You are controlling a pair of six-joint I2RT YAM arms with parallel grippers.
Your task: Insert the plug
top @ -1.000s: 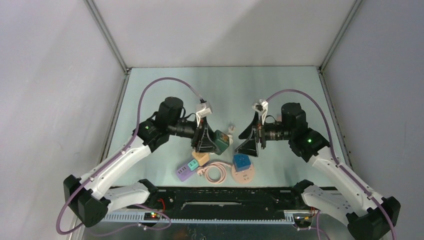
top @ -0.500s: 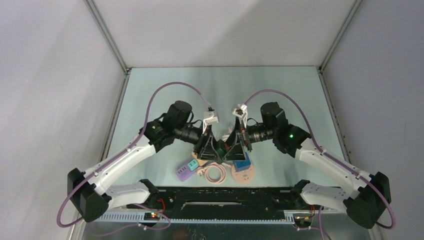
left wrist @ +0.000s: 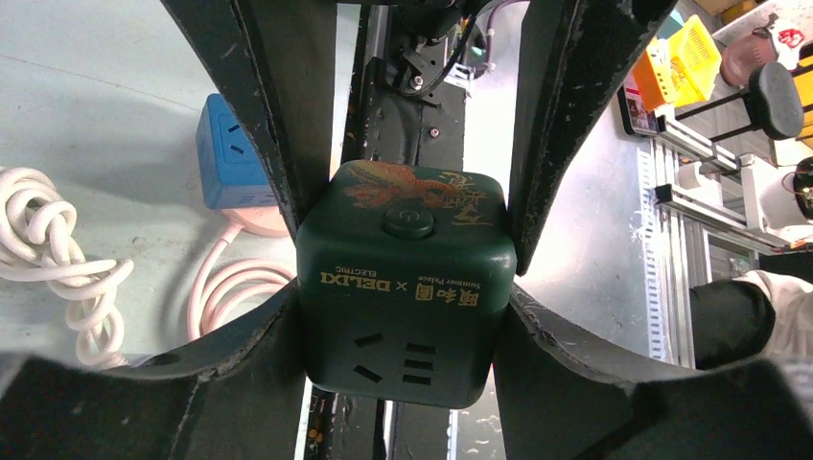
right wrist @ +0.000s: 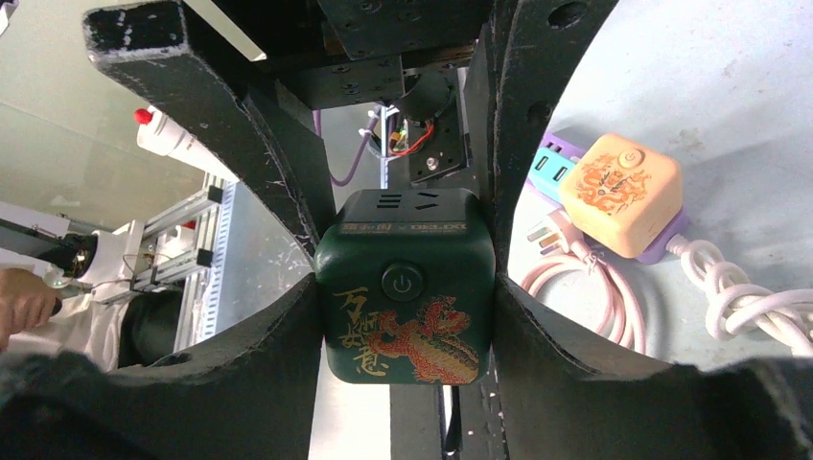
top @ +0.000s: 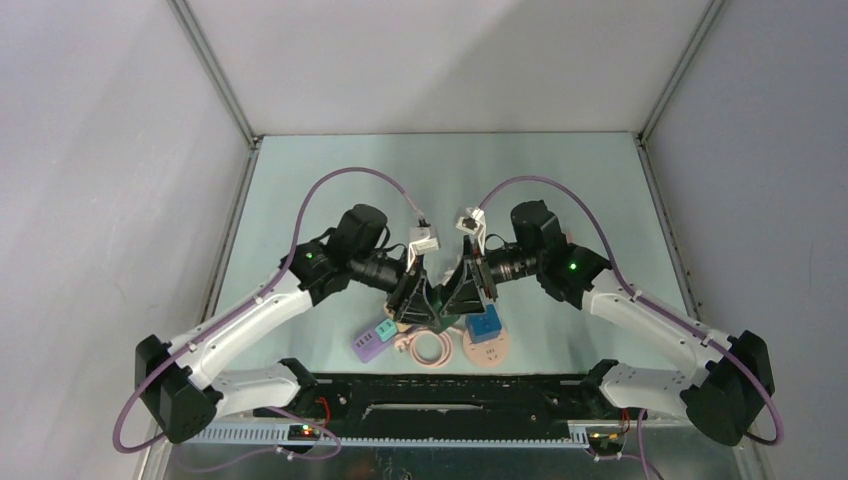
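Observation:
A dark green cube socket [left wrist: 403, 287] [right wrist: 407, 297] with a gold dragon print hangs above the table between both arms. My left gripper [left wrist: 403, 321] [top: 425, 300] is shut on its two sides. My right gripper [right wrist: 407, 311] [top: 458, 295] comes from the opposite side, and its fingers press the cube's other two faces. The plug [right wrist: 554, 238], pale pink with bare pins, lies on the table at the end of a coiled pink cable [right wrist: 585, 297] [top: 432, 348]. Neither gripper touches it.
A blue cube socket [top: 487, 325] [left wrist: 225, 153] sits on a round pink disc [top: 487, 350]. An orange cube socket [right wrist: 618, 192] rests on a purple power strip [top: 372, 343]. A knotted white cable [right wrist: 748, 302] [left wrist: 48, 240] lies beside them. The black rail [top: 450, 390] runs along the near edge.
My right arm swung left to meet the left gripper, and its jaws closed from wide open onto the green cube. The left arm shifted slightly toward the near edge, still holding the cube.

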